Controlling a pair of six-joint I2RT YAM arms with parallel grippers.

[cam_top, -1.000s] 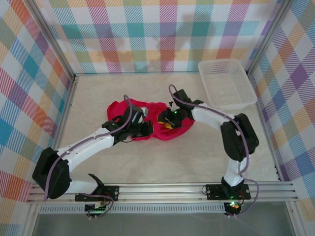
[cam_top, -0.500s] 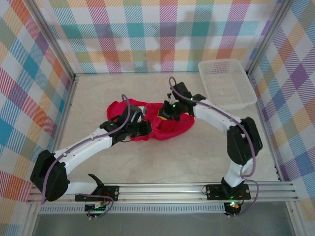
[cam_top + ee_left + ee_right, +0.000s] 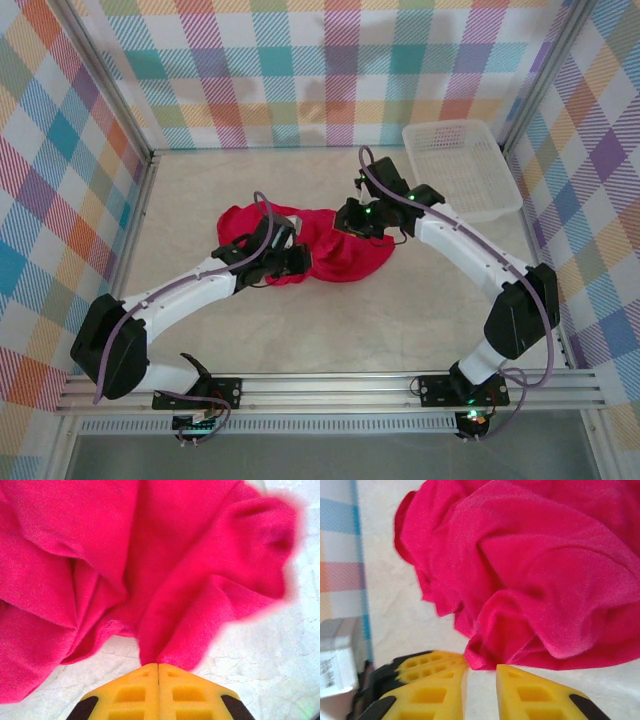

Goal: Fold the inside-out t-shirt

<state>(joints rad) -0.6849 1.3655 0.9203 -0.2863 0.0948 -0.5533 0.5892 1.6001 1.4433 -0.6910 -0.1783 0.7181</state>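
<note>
Crimson tee, multicol. plaid walls

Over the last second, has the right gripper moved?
Yes. The right gripper has shifted up and slightly right in the top view, closer to the basket.

White mesh basket at the table's far right corner

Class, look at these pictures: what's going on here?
Two robot arms are working on a crumpled red t-shirt lying on the table. The jaws of the left arm are shut on a fold of it. The jaws of the right arm stand slightly apart at another edge of the cloth. The shirt is bunched, not yet folded.
</note>
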